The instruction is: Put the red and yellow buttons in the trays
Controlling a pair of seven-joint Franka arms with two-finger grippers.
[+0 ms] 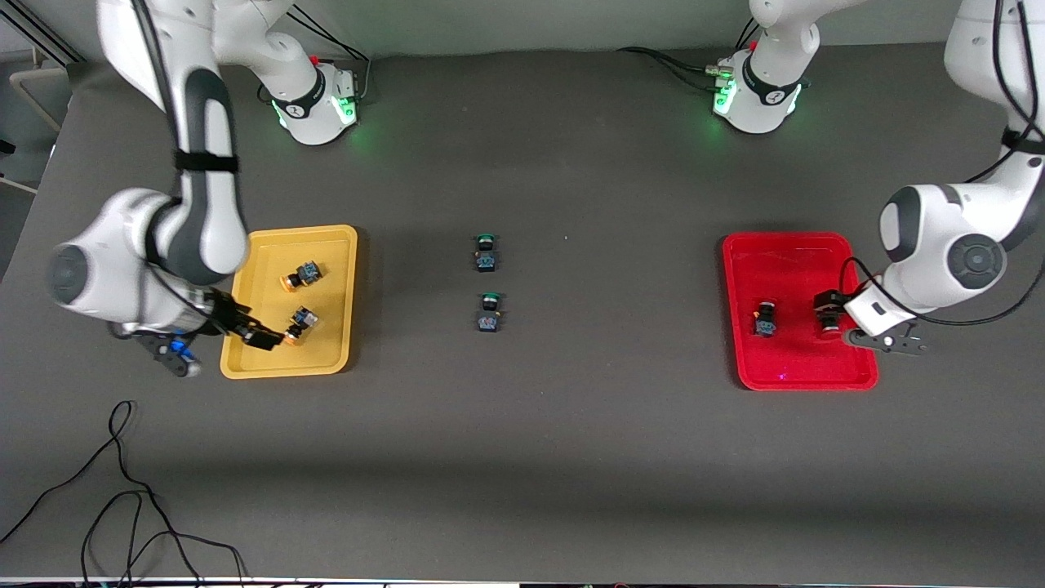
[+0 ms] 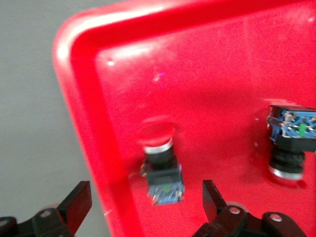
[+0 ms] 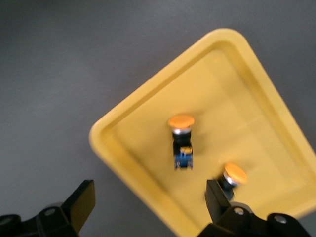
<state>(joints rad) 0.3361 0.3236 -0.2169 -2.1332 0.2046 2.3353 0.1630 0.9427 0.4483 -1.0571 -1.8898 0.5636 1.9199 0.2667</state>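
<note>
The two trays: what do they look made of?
Both look like moulded plastic. The red tray is glossy, its rounded rim catching bright highlights. The yellow tray has the same smooth one-piece rim and rounded corners, with a duller sheen.

Even, fairly bright overhead light fills the front view, and the dark table (image 1: 522,425) soaks most of it up. A broad soft shadow band crosses the table nearer the camera, and fainter shadows sit beside the yellow tray (image 1: 290,302) and the red tray (image 1: 796,310). Green indicator lamps at both arm bases spill a small glow onto the tabletop. The red tray's floor shows pale sheen along its farther rim (stronger in the left wrist view, where the rim (image 2: 148,19) glares white-pink). Both wrist views are soft with motion blur; the red-capped switch (image 2: 160,170) looks smeared, and the orange-capped switch (image 3: 181,140) lacks crisp edges.
</note>
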